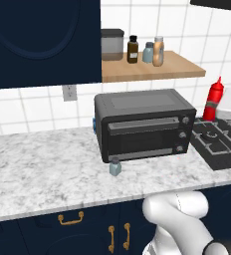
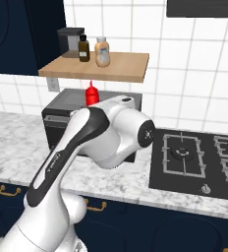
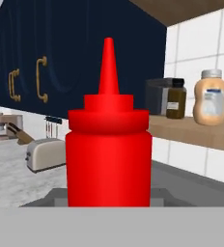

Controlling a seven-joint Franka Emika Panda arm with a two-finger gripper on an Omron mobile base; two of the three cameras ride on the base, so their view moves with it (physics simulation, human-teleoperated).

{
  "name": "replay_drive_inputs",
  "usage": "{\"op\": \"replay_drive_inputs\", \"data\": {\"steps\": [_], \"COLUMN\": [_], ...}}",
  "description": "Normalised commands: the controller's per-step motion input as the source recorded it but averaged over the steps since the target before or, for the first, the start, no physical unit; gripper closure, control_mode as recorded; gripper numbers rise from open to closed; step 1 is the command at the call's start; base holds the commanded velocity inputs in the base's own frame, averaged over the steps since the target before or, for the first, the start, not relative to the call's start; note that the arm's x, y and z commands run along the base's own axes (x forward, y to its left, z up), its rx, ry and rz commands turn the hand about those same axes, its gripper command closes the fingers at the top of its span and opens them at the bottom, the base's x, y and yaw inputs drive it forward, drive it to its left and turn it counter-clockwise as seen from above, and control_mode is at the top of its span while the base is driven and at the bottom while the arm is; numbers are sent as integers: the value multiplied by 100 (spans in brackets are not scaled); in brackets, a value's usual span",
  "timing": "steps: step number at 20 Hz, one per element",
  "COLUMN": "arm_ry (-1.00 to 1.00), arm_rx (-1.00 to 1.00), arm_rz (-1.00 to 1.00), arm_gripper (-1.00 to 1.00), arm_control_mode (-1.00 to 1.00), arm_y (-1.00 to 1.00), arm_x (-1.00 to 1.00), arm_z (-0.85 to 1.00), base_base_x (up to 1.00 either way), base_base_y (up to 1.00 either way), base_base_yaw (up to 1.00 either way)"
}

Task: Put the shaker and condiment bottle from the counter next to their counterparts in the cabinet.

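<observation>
Condiment bottle [image 3: 108,154]: slim red squeeze bottle with pointed nozzle, upright. In the hand view it stands right before the camera, so near that its base is cut off; the tool's fingertips are hidden there, but the tool is closed narrow, and the bottle's place directly in front points to a grip on it. In the left base view the same bottle [image 1: 214,100] appears at the right, by the stove [image 1: 219,142] and below the end of the shelf. In the right base view its top [image 2: 91,93] peeks up behind the white arm [image 2: 106,138], in front of the toaster oven [image 2: 62,106].

Shaker [image 1: 115,167]: small pale blue-grey, grey cap, upright on the marble bench [image 1: 43,169] just in front of the toaster oven [image 1: 142,127] (seen in the left base view; the arm covers that spot from the right).

Cabinet shelf [image 1: 152,70]: light wooden board beside the navy wall cupboard [image 1: 43,40]. On it, left to right in the left base view: grey canister [image 1: 112,45], dark brown bottle [image 1: 133,50], matching small shaker [image 1: 148,52], tan bottle with pale cap [image 1: 159,51], the last two touching or nearly so. In the right base view the tan bottle [image 2: 102,52] hides the small shaker.

Hand view extras: a toaster [image 3: 44,154] and gold cupboard handles [image 3: 40,79] farther along.
</observation>
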Motion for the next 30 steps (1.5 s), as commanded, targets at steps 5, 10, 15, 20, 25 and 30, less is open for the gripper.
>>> {"op": "replay_drive_inputs", "data": {"steps": [5,10,15,20,25,30], "arm_ry": [2,4,1,0,0,0], "arm_rx": [0,0,0,0,0,0], "arm_rz": [-3,-3,0,0,0,0], "arm_gripper": [100,100,100,100,100,100], "arm_control_mode": [-100,-100,-100,-100,-100,-100], "arm_y": [0,0,0,4,1,0], "arm_x": [4,12,20,35,27,19], "arm_z": [43,39,17,4,18,25], "base_base_x": [0,0,0,0,0,0], "base_base_y": [0,0,0,0,0,0], "base_base_yaw": [0,0,0,0,0,0]}}
